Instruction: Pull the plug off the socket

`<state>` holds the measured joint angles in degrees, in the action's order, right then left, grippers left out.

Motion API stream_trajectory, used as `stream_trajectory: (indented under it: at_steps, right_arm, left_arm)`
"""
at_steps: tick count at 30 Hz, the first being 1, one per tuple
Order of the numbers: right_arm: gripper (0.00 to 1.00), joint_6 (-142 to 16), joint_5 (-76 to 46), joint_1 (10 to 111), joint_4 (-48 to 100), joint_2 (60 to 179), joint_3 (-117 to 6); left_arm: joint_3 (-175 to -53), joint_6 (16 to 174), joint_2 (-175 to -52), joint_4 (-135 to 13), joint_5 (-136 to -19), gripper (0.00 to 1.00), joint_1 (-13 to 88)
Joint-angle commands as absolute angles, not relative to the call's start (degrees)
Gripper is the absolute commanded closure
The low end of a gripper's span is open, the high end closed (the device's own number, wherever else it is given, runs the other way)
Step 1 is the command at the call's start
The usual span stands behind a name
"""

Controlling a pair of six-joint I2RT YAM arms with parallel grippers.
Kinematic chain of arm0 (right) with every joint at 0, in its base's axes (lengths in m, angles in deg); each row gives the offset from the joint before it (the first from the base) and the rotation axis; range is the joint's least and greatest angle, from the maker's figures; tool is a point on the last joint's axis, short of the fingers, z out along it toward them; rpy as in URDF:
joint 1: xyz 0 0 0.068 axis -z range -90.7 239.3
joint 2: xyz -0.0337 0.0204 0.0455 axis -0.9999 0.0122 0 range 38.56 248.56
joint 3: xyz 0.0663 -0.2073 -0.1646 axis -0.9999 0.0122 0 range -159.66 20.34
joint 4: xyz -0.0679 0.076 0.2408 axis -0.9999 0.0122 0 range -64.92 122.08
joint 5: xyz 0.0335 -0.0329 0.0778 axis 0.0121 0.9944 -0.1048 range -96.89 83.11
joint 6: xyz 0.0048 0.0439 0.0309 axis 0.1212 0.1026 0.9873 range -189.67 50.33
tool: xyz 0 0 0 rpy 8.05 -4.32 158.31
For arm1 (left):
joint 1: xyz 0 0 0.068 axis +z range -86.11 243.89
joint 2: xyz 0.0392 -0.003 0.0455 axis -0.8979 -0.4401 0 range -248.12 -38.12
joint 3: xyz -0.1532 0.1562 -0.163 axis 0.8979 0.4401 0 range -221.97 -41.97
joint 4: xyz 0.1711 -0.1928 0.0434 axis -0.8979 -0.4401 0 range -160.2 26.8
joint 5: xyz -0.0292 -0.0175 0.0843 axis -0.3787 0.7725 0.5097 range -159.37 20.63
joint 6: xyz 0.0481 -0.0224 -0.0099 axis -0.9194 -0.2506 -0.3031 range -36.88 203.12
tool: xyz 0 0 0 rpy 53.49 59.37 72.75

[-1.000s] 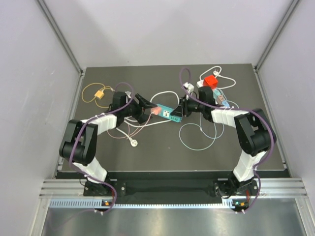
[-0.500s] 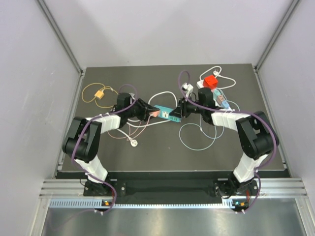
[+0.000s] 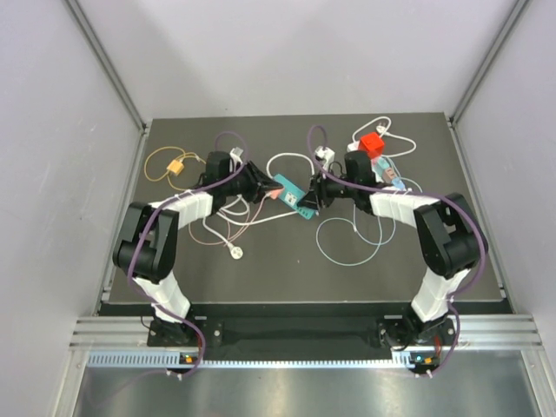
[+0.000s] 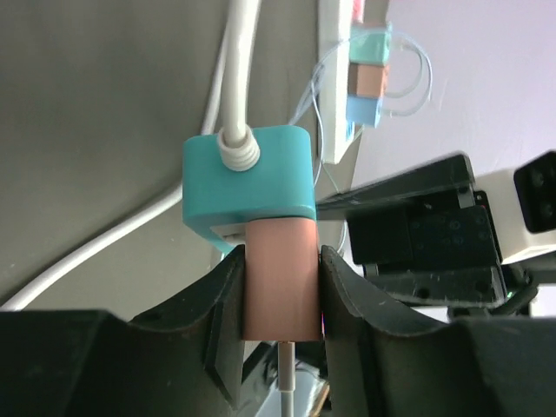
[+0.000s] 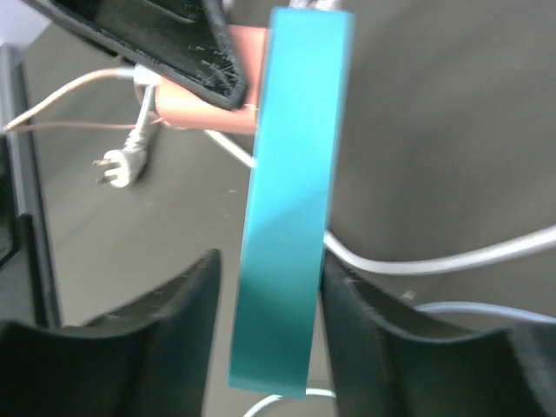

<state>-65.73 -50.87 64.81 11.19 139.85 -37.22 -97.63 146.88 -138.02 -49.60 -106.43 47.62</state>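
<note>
One view, left wrist, shows left hand (image 4: 282, 265) pinching pink plug (image 4: 280, 291).

arms (image 3: 187, 207): white links, black joints | cables (image 3: 228, 134): purple | gripper fingers (image 4: 221, 321): black

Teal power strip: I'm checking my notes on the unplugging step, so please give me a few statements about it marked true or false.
1. The left gripper is clamped on the pink plug. True.
2. The pink plug is already out of the teal strip. False: it is plugged into the strip.
3. The teal strip stands between the fingers of the right gripper. True.
4. In the top view, the loose white plug lies to the right of the teal strip. False: it lies to the strip's lower left.
</note>
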Motion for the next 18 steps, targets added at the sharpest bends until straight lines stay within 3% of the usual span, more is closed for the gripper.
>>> stream_trajectory:
  at_steps: [1, 3, 6, 14, 17, 18]
  right_arm:
    - [0.49, -69.1, -58.0, 60.8, 12.2, 140.8, -41.5]
    - [0.41, -69.1, -57.8, 60.0, 12.9, 141.4, -41.9]
    - [0.36, -70.8, -57.5, 59.1, 13.5, 141.8, -42.3]
    - [0.42, -65.5, -51.5, 58.8, 13.5, 143.1, -43.3]
    - [0.54, -61.9, -48.0, 58.8, 13.9, 144.0, -44.1]
    - [0.78, -60.6, -47.1, 58.8, 13.9, 144.2, -44.2]
  left_arm:
    - [-101.4, 138.7, -138.1, -49.5, -114.0, 1.00, 46.7]
    - [-101.7, 137.4, -138.2, -50.0, -116.0, 1.00, 46.4]
    - [-102.4, 135.4, -138.4, -51.8, -117.3, 1.00, 45.8]
    - [-101.7, 135.9, -136.7, -51.3, -117.1, 1.00, 45.2]
    - [-100.2, 138.5, -135.4, -48.4, -116.5, 1.00, 45.0]
    - [-99.5, 139.0, -135.2, -47.8, -116.3, 1.00, 45.0]
